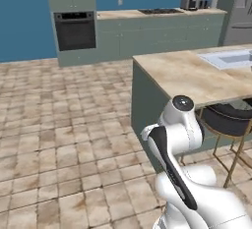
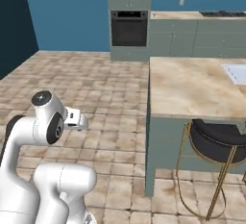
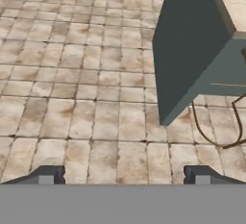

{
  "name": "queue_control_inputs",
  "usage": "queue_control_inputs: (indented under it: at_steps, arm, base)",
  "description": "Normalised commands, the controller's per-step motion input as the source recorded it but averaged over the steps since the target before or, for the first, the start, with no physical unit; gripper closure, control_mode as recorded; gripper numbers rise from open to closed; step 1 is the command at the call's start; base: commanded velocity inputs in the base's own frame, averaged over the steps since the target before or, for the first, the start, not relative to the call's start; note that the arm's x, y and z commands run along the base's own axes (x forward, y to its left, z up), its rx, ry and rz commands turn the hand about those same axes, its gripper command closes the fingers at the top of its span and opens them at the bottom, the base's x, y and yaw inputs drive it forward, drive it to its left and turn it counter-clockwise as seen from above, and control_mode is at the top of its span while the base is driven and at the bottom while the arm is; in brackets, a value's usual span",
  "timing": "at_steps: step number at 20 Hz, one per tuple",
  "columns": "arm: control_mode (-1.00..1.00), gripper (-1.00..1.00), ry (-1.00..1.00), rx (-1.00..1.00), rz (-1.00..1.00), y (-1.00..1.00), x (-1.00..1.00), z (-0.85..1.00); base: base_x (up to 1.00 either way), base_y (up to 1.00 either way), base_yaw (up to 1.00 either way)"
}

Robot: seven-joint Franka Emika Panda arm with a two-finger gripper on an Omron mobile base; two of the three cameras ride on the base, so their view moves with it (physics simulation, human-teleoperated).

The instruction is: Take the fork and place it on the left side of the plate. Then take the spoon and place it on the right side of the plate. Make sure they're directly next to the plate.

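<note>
While its jaws stand wide apart and hold nothing, the dark two-finger gripper (image 3: 124, 174) hangs above the beige tiled floor (image 3: 86, 98) near the grey-green kitchen island (image 3: 192, 50).

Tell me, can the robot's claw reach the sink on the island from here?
Probably not yet. The open claw points at the tiled floor, beside the island; the sink sits far across the countertop.

Island (image 1: 192, 78) with pale wood-look top, sink (image 1: 227, 58) set into its far end, tiled floor (image 1: 64, 125) around it, stool (image 2: 217, 143) standing at its near side
</note>
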Motion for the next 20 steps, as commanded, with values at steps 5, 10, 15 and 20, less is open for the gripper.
queue_control_inputs:
  at_steps: [5,10,15,20]
  arm:
    - [1.00,-1.00,0.00,0.00,0.00,0.00,0.00,0.00]
    - [1.00,-1.00,0.00,0.00,0.00,0.00,0.00,0.00]
    - [1.00,-1.00,0.00,0.00,0.00,0.00,0.00,0.00]
    - [1.00,-1.00,0.00,0.00,0.00,0.00,0.00,0.00]
  base:
    - [0.95,1.00,0.03]
    - [1.00,0.66,0.00]
    - [1.00,0.16,0.00]
    - [1.00,0.00,0.00]
